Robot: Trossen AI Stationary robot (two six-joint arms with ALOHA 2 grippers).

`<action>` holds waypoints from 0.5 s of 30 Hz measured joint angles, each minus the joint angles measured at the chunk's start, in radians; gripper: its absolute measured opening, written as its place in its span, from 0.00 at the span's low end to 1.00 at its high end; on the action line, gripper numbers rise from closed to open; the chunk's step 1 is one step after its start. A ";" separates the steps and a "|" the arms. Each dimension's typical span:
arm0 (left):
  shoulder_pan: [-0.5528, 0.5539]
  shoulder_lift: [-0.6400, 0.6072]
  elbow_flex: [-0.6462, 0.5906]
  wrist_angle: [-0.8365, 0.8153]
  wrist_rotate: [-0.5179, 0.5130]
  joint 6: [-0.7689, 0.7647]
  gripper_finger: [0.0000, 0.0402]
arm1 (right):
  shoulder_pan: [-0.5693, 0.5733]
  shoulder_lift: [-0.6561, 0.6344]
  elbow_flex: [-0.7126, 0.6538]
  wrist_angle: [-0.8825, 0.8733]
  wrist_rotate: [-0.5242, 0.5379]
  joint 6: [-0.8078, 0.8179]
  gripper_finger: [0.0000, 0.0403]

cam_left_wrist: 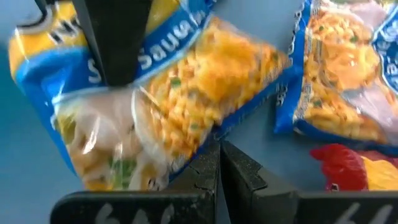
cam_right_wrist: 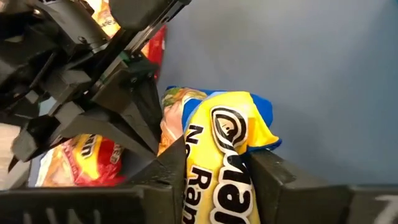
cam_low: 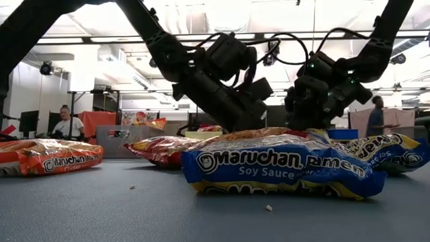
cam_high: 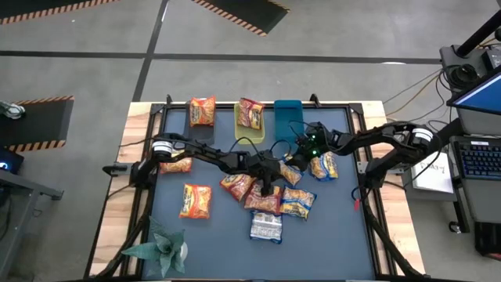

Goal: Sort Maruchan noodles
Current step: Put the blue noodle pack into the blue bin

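At the far left of the table (cam_high: 141,117), you had an orange packet (cam_high: 196,200) lying alone near the plant (cam_high: 160,244), well clear of the heap, so it was no obstacle. Along the back edge, one orange packet (cam_high: 202,110) sat in the grey bin (cam_high: 200,128) and a red one (cam_high: 250,113) in the yellow bin (cam_high: 249,133); the blue bin (cam_high: 287,117) looked bare, which suggests the blue packets were the ones left to sort.

Your left gripper (cam_left_wrist: 220,163) hung low over the middle pile (cam_high: 262,196) with its fingers pressed together and nothing between them, probably just waiting.

To its right, your right gripper (cam_right_wrist: 214,163) was pinching a blue-and-yellow packet (cam_right_wrist: 224,146) by one end, the wrapper bunched up between the fingers. That edge grip made sense: the packets lie flat and overlap, so an end is the easiest part to catch. The packet was beside the left arm, near the blue bin.
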 joint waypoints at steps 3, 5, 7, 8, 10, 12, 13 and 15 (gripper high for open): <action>0.000 -0.041 -0.002 -0.069 -0.002 0.022 0.00 | 0.000 -0.025 0.000 0.000 -0.002 -0.001 0.24; 0.000 -0.080 -0.002 -0.108 -0.002 0.035 0.00 | 0.000 -0.046 0.000 0.001 -0.003 -0.001 0.23; -0.002 -0.120 -0.002 -0.142 -0.002 0.049 0.00 | 0.000 -0.074 -0.001 0.001 -0.002 -0.001 0.23; -0.002 -0.141 -0.002 -0.160 -0.002 0.058 0.00 | 0.000 -0.090 -0.001 0.002 0.000 -0.001 0.23; -0.006 -0.184 -0.003 -0.197 -0.002 0.078 0.00 | 0.000 -0.127 0.000 0.005 0.005 -0.002 0.23; -0.011 -0.234 -0.003 -0.224 -0.002 0.102 0.00 | 0.000 -0.166 -0.001 0.012 0.013 -0.009 0.23; -0.014 -0.261 -0.003 -0.237 -0.002 0.113 0.00 | 0.000 -0.188 -0.001 0.013 0.031 -0.010 0.23; -0.019 -0.314 -0.010 -0.240 -0.001 0.136 0.00 | 0.000 -0.231 -0.001 0.018 0.092 -0.018 0.23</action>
